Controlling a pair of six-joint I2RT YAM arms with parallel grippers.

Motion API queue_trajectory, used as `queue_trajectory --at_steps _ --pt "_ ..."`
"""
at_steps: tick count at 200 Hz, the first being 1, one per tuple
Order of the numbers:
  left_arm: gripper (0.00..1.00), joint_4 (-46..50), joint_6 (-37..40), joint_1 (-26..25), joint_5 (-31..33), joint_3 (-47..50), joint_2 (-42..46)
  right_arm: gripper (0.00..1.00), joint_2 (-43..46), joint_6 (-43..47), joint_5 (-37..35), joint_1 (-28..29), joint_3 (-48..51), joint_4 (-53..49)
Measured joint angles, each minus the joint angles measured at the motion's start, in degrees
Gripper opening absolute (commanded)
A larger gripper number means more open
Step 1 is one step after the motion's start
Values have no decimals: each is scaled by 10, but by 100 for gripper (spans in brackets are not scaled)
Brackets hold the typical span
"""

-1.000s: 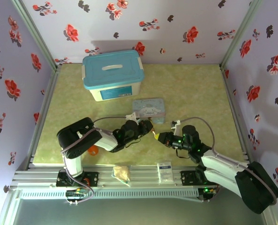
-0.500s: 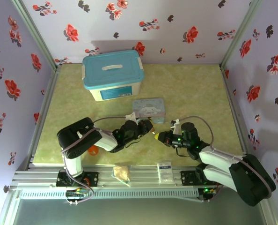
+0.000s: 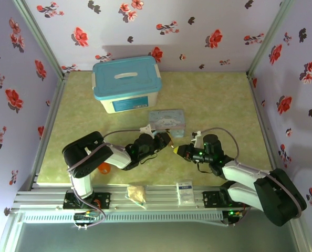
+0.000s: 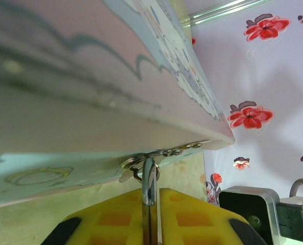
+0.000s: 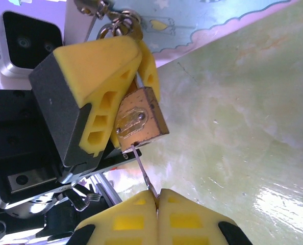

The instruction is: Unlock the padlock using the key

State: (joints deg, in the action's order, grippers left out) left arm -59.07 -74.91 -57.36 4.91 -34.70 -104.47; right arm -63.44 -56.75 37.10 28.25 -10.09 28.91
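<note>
while the white sachet (image 3: 185, 190) and a small tan packet (image 3: 136, 193) lie on the metal rail (image 3: 56, 198) at the bottom of the top view, the two arms meet just above them near the frame's middle. an orange-red cup (image 3: 104, 168) peeks out beside the left arm at lower left.

the right gripper (image 5: 156, 200) sits at the bottom edge of its wrist view, with its yellow pads pressed together on the key (image 5: 143, 170). the key is a thin dark sliver that rises up and left out of the seam. its tip touches the lower edge of the padlock (image 5: 140, 118); whether it is inside the lock cannot be told.

the brass padlock hangs tilted at the centre of that view. it is clamped by the left gripper (image 4: 150, 217), whose yellow fingers (image 5: 103, 64) close on it from the upper left. in the left wrist view a silvery strip (image 4: 149, 186) stands in the seam between the pads, with a small ring (image 4: 141, 166) at its top.

just beyond the grippers the pale blue tin (image 3: 167, 122) lies flat on the green table (image 3: 219, 100). farther up and left stands a white box with a teal lid (image 3: 126, 84), near the flowered back wall (image 3: 198, 31).
</note>
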Motion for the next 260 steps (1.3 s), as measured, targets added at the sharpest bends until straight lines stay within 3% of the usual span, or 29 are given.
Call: queue_trajectory --at_steps 260 --pt "0 -17 -24 7 0 0 1 0 -17 23 21 -5 -3 3"
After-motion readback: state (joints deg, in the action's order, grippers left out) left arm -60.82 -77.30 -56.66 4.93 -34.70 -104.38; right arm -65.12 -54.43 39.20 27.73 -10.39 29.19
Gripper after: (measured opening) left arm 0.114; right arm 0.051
